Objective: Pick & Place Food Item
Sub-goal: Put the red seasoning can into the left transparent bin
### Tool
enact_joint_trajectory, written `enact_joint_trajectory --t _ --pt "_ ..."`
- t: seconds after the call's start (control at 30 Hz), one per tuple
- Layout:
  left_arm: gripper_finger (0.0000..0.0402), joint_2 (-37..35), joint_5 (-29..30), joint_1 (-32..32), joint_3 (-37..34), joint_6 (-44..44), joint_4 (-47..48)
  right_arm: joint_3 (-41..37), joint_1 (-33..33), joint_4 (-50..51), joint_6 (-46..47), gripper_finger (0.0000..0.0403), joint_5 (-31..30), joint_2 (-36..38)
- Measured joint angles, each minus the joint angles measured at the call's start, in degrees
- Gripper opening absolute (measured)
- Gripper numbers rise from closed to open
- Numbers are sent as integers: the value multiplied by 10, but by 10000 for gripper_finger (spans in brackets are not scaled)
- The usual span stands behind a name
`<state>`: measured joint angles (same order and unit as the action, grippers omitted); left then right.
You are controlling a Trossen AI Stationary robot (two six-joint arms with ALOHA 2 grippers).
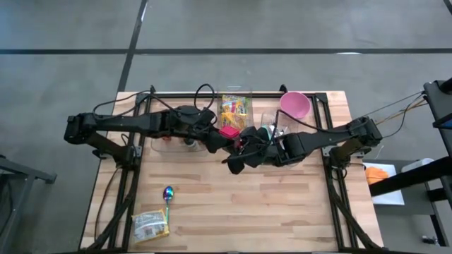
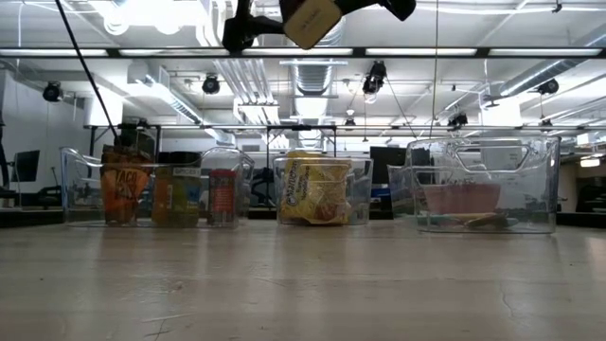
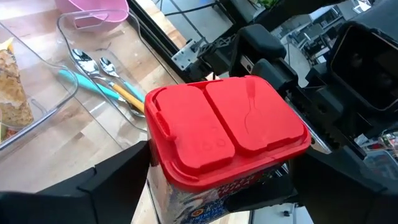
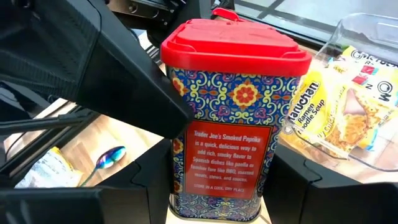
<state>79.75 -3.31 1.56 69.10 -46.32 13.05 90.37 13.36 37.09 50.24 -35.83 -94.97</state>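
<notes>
Red-lidded paprika tin (image 4: 233, 124) upright in mid-air, well above the wooden worktop (image 1: 268, 204), caught between two hands meeting over its middle. Right hand (image 4: 217, 186) grasping the tin low on its patterned body, one finger on each side of the label. Left hand (image 3: 224, 193) close around the same tin from the opposite side, one dark finger lying against the upper edge just under the lid; whether clamped or let go, cannot tell. Looks like a handover partway through. Main risk: both hands pulling at once, twisting the tin in the right hand's low grip and tipping it top-heavy toward the left hand. Second risk: the left hand drawing back while touching the lid rim, popping the flip lid or dragging the tin out of line. Third: a smooth printed wall and a narrow hold near the base, so a slip and a drop straight down, with dents or spilled spice likely. Beyond the right hand, a clear bin (image 4: 367, 37) with a yellow noodle packet (image 4: 348, 118) inside, near enough to be clipped on a careless swing. Spoon (image 1: 168, 192) and a small snack packet (image 1: 150, 224) on the worktop well apart from both hands, out of the way.
</notes>
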Motion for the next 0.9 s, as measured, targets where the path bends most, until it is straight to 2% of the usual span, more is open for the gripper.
enact_joint_trajectory --t 0.17,0.4,0.57,0.77,0.9 --pt "372 -5 -27 0 0 43 2 0 2 0 -25 182 31 9" --pt "372 -17 -149 0 0 187 17 3 2 -23 -68 182 172 31" --pt "372 -30 -213 0 7 240 63 3 1 -21 -64 182 234 41" --pt "372 -31 -257 0 28 268 118 3 0 -26 -65 182 291 32" --pt "372 -31 -261 0 46 286 157 3 0 -30 -61 182 305 31"
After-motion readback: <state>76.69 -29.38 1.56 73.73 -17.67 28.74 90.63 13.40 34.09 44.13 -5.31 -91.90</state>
